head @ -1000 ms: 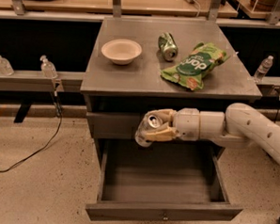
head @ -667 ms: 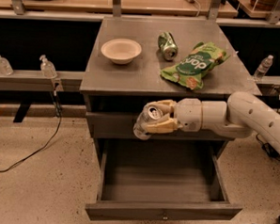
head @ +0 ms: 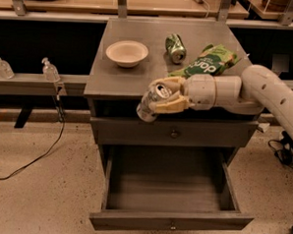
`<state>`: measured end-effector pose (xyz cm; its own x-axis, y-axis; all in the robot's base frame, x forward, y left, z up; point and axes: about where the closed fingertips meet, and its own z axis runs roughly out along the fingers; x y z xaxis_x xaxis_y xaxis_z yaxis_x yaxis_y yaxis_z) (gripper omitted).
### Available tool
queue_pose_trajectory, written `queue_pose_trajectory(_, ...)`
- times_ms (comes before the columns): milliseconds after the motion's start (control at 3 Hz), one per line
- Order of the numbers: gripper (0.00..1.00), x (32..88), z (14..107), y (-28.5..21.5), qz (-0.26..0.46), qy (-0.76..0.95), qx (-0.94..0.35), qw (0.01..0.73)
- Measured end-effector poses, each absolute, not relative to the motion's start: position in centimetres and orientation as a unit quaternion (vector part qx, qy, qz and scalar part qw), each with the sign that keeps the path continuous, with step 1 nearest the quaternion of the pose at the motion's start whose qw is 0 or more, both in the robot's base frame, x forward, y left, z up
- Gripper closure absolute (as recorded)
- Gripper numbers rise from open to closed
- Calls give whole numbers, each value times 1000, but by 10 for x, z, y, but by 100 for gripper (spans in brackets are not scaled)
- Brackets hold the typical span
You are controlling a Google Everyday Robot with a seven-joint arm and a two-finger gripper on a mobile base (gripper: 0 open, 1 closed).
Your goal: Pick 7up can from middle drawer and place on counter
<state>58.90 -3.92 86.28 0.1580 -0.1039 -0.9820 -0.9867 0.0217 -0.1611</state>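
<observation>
The 7up can (head: pixel 152 100), pale silvery with a shiny lid, is tilted in my gripper (head: pixel 166 96), whose fingers are shut around it. The gripper holds the can in the air at the front edge of the counter (head: pixel 123 83), above the cabinet's front. My white arm (head: pixel 266 91) reaches in from the right. The middle drawer (head: pixel 167 189) stands pulled open below, and its grey tray shows nothing inside.
On the counter stand a cream bowl (head: pixel 127 53), a darker green can lying on its side (head: pixel 175 47) and a green snack bag (head: pixel 208 62). A closed drawer with a knob (head: pixel 174 134) sits above the open one. Two small bottles (head: pixel 49 70) stand on a rail at left.
My gripper has lifted the can from in front of the upper drawer up to the level of the counter's front edge and moved it slightly left.
</observation>
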Motion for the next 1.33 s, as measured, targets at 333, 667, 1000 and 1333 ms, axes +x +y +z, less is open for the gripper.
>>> queue_pose_trajectory(333, 100, 604, 895, -36, 409, 486, -570, 520)
queue_pose_trajectory(667, 100, 621, 913, -38, 407, 489, -570, 520)
queue_pose_trajectory(1000, 100, 637, 927, -38, 408, 493, -563, 522)
queue_pose_trajectory(1333, 100, 654, 927, -35, 407, 516, -551, 515)
